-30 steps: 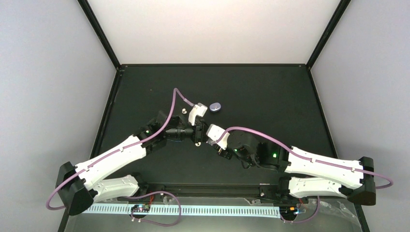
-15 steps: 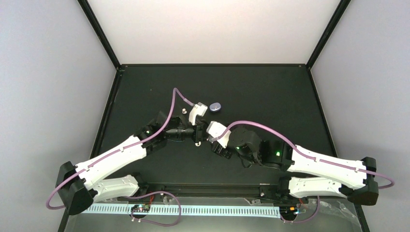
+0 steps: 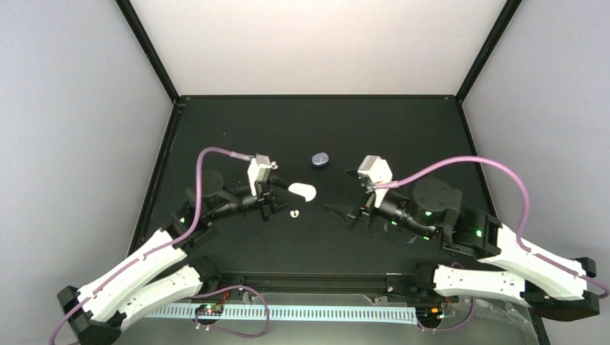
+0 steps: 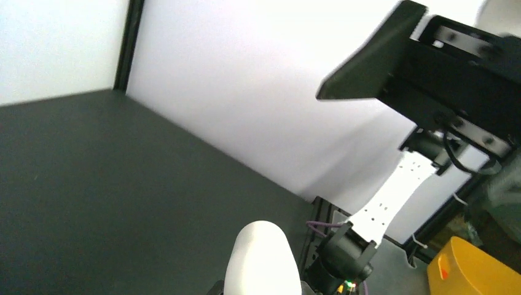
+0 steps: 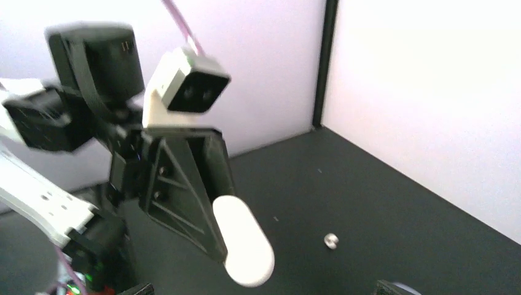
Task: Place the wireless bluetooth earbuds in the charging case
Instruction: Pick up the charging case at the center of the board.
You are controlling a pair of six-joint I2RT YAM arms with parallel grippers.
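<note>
Left tool (image 3: 286,191) is clamping white charging case (image 3: 305,191), right tool (image 3: 338,191) gaping apart — tiny white earbud (image 3: 293,213) at case's 6 o'clock probably handling light, slippery; pinch its middle.

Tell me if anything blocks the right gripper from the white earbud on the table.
Nothing visible: bare table between the right gripper and the white earbud. The white case in the left gripper hangs close beside that path.
</note>
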